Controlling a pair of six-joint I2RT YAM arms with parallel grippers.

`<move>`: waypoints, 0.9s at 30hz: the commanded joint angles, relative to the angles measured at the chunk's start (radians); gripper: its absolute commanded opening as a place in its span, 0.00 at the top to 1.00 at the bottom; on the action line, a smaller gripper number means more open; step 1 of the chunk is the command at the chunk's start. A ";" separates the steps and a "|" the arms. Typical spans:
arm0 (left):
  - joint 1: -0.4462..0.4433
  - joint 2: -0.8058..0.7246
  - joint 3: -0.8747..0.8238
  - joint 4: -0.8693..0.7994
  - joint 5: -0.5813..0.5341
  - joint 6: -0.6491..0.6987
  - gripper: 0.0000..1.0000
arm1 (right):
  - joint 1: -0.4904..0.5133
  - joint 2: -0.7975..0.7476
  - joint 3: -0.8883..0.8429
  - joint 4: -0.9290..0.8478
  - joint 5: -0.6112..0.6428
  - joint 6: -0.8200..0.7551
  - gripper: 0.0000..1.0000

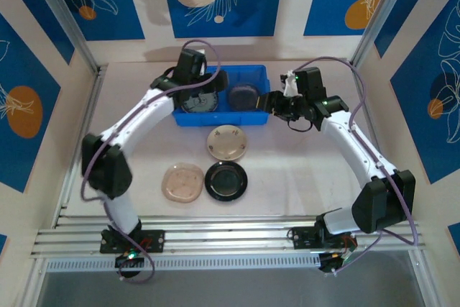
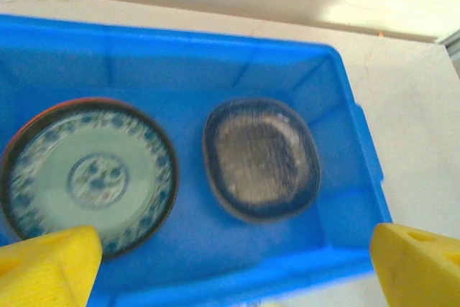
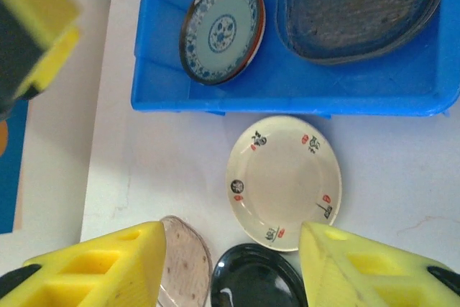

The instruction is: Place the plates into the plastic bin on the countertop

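Step in hand, as I judge it: between plates; part of the load is binned, part is not.

Plastic bin (image 1: 221,120) sits at 12 o'clock on the countertop (image 1: 287,177); one bin only. Inside it, blue-patterned plate (image 1: 199,98) toward the 9 o'clock end and grey clear plate (image 1: 244,96) toward 3 o'clock, side by side and flat. The grey one shows doubled rims in the right wrist view, so it may be a stack; cannot tell.

Out on the countertop are three plates: beige plate (image 1: 228,140) just beside the bin's near wall; pinkish plate (image 1: 182,182) at its 7 o'clock; black plate (image 1: 226,181) at its 6 o'clock, touching or nearly touching the pinkish one. Count of plates seen: five, two in and three out.

Left gripper (image 2: 233,264) hangs over the bin's 9 o'clock half, yellow fingers (image 2: 50,267) spread wide, nothing between them. Right gripper (image 3: 230,267) is off the bin's 3 o'clock end, jaws apart and empty; the beige plate shows between its fingers.

Next move, my reading: one arm goes down to a countertop plate, and the beige is handiest, at roughly 8 o'clock from the right gripper. These plates lie flat and shallow, so a finger must catch the rim edge before any lift; the free bin floor is small, so the plate likely lands on one already there.
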 commanded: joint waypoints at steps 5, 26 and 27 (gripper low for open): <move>-0.005 -0.291 -0.242 -0.168 0.021 0.066 0.14 | 0.072 -0.003 -0.120 -0.092 -0.010 -0.043 0.52; -0.009 -0.663 -0.789 -0.179 0.233 -0.110 0.23 | 0.292 0.108 -0.351 -0.048 -0.078 0.027 0.60; -0.008 -0.666 -0.798 -0.175 0.231 -0.117 0.23 | 0.295 0.121 -0.349 -0.043 -0.080 0.028 0.60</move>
